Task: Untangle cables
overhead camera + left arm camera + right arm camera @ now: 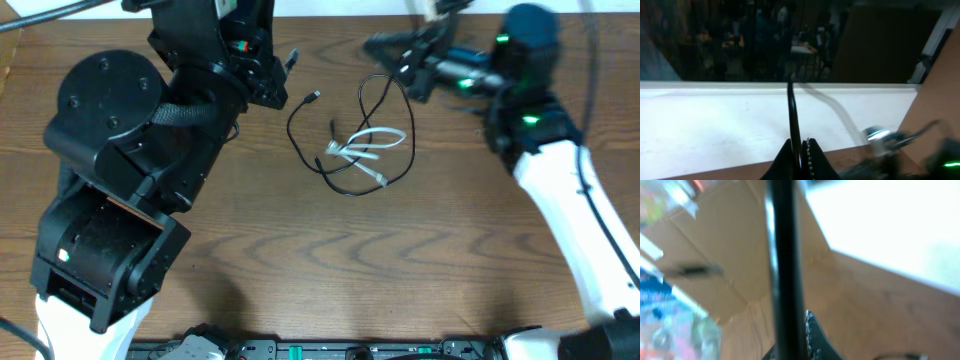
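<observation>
As the left gripper [800, 146] and right gripper [392, 60] each pinch shut on thin black cable [291, 130], they look set to draw it off the white looped cord [365, 145].

A thin black cable [291, 130] lies in open loops mid-tabletop [300, 270], small plug [315, 96] leftward; a bunched white cable [372, 143] crosses it.

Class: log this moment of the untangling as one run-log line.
left gripper: shut on black cable | right gripper: shut on black cable | white cable: on table, crossing black loops
</observation>
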Robot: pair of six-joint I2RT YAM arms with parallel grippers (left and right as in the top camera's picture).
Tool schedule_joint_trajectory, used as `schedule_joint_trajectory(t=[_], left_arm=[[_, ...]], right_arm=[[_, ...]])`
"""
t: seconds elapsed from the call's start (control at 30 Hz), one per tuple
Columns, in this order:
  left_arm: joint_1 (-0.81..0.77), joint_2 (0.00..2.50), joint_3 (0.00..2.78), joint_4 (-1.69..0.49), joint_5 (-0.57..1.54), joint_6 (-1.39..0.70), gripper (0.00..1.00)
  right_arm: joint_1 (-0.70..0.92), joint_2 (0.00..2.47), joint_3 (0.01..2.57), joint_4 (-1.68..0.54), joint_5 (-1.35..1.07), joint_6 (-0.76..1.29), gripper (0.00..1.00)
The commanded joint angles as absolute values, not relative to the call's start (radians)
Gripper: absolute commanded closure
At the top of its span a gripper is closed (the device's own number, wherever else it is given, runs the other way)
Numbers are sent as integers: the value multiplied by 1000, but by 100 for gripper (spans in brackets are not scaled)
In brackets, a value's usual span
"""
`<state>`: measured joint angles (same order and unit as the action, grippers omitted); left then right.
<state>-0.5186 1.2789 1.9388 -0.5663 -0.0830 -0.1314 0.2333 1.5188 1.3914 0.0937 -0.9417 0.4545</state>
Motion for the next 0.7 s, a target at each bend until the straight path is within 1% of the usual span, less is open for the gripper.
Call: schedule_joint_trajectory(t=[0.0, 0.1, 0.2, 0.33, 0.53, 0.67], left_arm=[[-501, 1268, 1943, -580, -98, -133, 93], [-500, 1269, 1943, -598, -98, -133, 93], [-501, 1275, 1943, -660, -89, -134, 93], [-501, 1309, 1940, -803, -87, -134, 93], [-493, 1423, 1937, -980, -87, -134, 93], [-463, 1530, 1937, -1045, -86, -161, 92]], right_arm=[[192, 1431, 1445, 101, -892, 546, 99], [184, 1396, 1446, 57, -805, 545, 99], [185, 1380, 1446, -88, -654, 542, 99], [202, 1383, 1445, -290, -480, 543, 99], [236, 1384, 1445, -481, -300, 555, 99], [237, 1386, 1445, -599, -216, 591, 99]])
